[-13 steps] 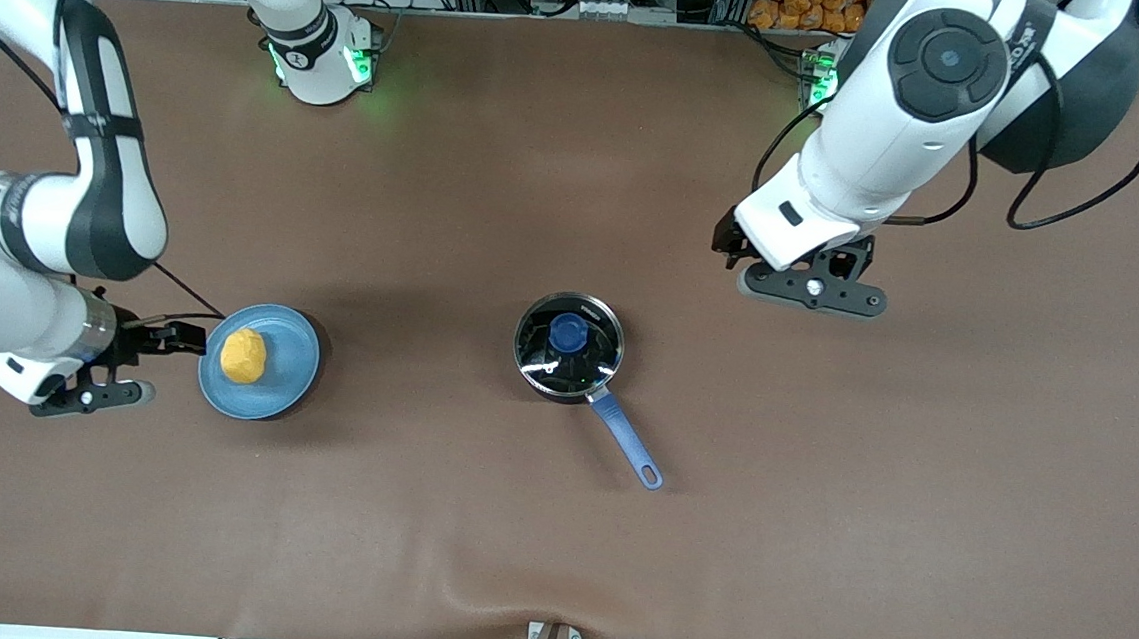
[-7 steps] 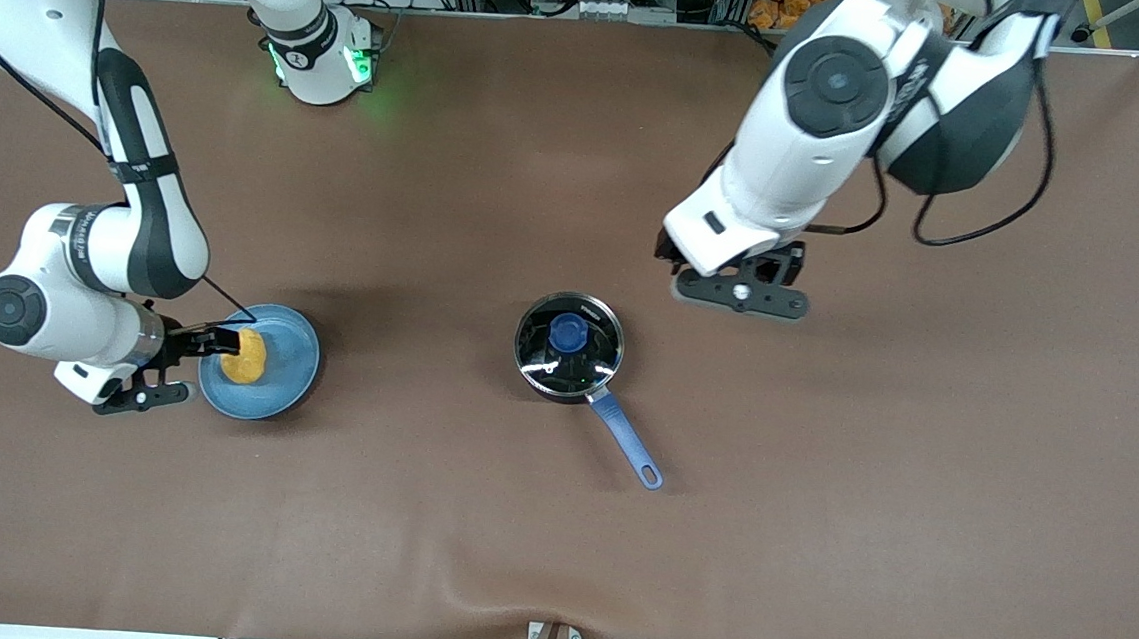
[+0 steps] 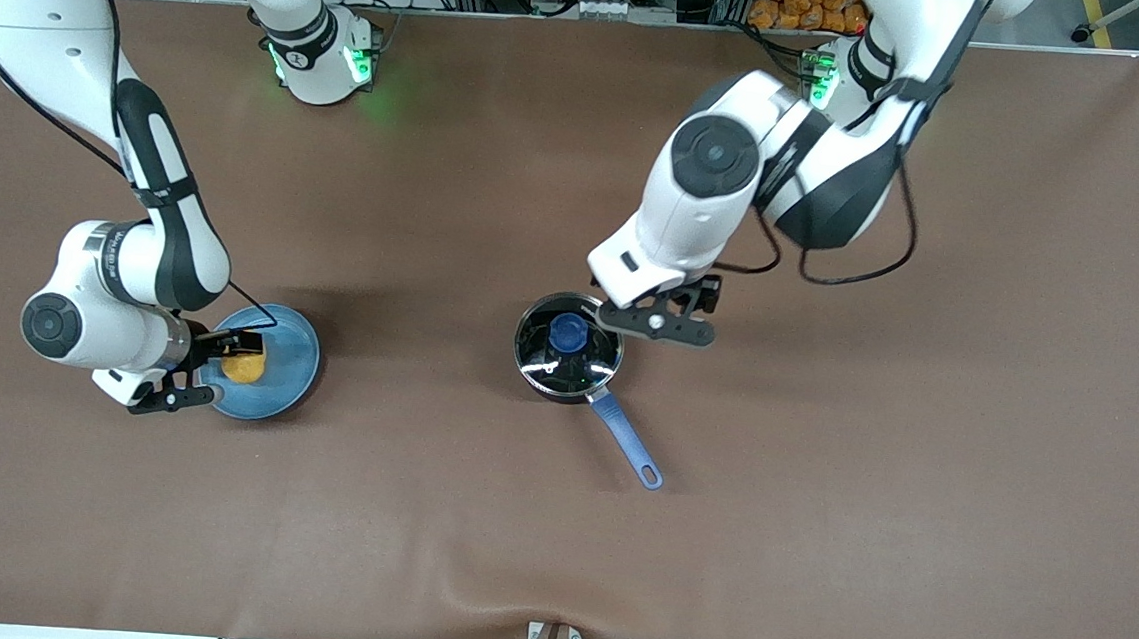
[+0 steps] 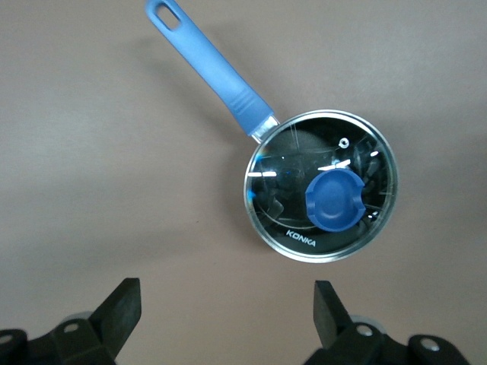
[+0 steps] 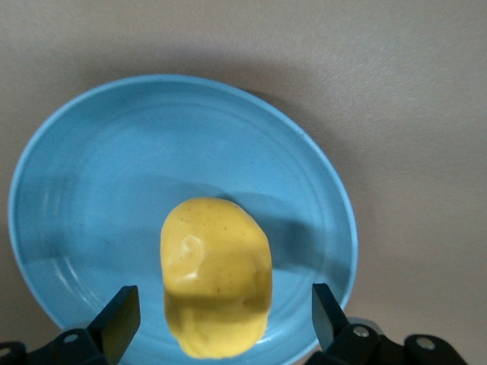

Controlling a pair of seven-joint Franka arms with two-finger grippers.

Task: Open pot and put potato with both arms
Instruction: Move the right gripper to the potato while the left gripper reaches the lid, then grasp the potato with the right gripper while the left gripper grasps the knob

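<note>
The black pot [image 3: 567, 351] stands mid-table with its glass lid and blue knob [image 3: 568, 333] on, its blue handle [image 3: 626, 442] pointing toward the front camera. In the left wrist view the lid [image 4: 289, 163] is closed. My left gripper [image 3: 655, 319] hovers open and empty over the table just beside the pot's rim [image 4: 226, 312]. The yellow potato [image 3: 245, 368] lies on a light-blue plate [image 3: 288, 360]. My right gripper [image 3: 218, 368] is open over the plate, its fingers on either side of the potato [image 5: 217, 258] without touching it [image 5: 224, 315].
The brown table mat [image 3: 818, 497] has a small wrinkle at its edge nearest the front camera [image 3: 470, 593]. The arms' bases, cables and clutter line the edge along the robots' side.
My left arm has swung across toward the pot and now hangs beside its rim. My right gripper has moved over the plate so its open fingers flank the potato.
</note>
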